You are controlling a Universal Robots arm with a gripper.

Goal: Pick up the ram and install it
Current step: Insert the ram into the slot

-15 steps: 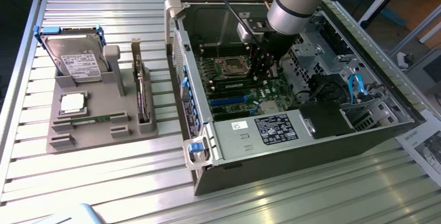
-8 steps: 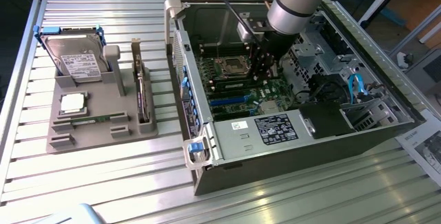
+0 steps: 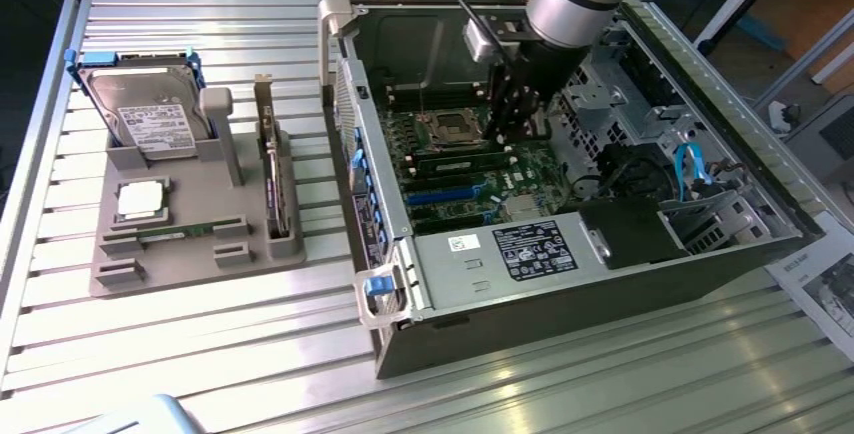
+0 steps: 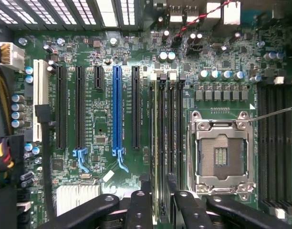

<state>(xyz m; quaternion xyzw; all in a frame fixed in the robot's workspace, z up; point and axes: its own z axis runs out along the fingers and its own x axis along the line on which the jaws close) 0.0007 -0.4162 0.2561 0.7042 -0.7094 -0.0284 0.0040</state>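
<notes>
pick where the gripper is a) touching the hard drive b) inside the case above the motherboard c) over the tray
b, the gripper hangs over the motherboard inside the case, well apart from the tray.

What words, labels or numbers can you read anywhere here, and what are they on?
Nothing reads clearly.
White label on the silver hard drive: too small.
Black sticker on the open computer case: too small.
White print on the green motherboard: blurred.
</notes>
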